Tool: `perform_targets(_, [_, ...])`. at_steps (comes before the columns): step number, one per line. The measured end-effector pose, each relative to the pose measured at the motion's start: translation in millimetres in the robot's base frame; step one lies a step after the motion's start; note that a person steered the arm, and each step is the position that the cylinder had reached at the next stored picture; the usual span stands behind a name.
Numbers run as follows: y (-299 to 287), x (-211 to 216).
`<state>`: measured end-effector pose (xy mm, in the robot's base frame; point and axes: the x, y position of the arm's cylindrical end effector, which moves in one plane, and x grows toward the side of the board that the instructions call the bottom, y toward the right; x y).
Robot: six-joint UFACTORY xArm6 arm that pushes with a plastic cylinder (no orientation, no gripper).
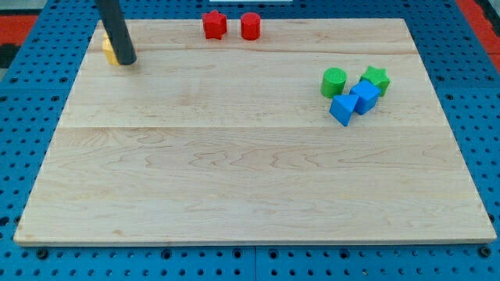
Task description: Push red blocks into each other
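Observation:
Two red blocks sit near the view's top edge of the wooden board: a red star-like block (pixel 214 24) and, just right of it with a small gap between, a red cylinder (pixel 250 26). My tip (pixel 126 61) is at the board's top left, far to the left of both red blocks. It stands right beside a yellow block (pixel 108 50) that the rod partly hides; I cannot tell if they touch.
On the right side of the wooden board (pixel 234 179) a cluster lies close together: a green cylinder (pixel 333 81), a green star-like block (pixel 376 79), a blue cube (pixel 363 97) and a blue triangular block (pixel 342 110). A blue pegboard surrounds the board.

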<state>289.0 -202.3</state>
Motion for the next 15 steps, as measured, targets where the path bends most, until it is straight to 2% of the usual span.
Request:
perform_targets(1, [34.1,-4.3])
perform_targets(3, [56.7,-17.6])
perform_targets(6, [11.5,-23.7])
perform_targets(7, [5.6,-45.8])
perform_targets(8, [11.4,-91.2])
perform_targets(9, [17.0,-98.0])
perform_targets(10, [43.3,-97.6])
perform_targets(11, [103.1,-97.3])
perform_targets(12, [106.5,-95.4])
perform_targets(14, [111.2,-54.2])
perform_targets(15, [126.3,-17.7])
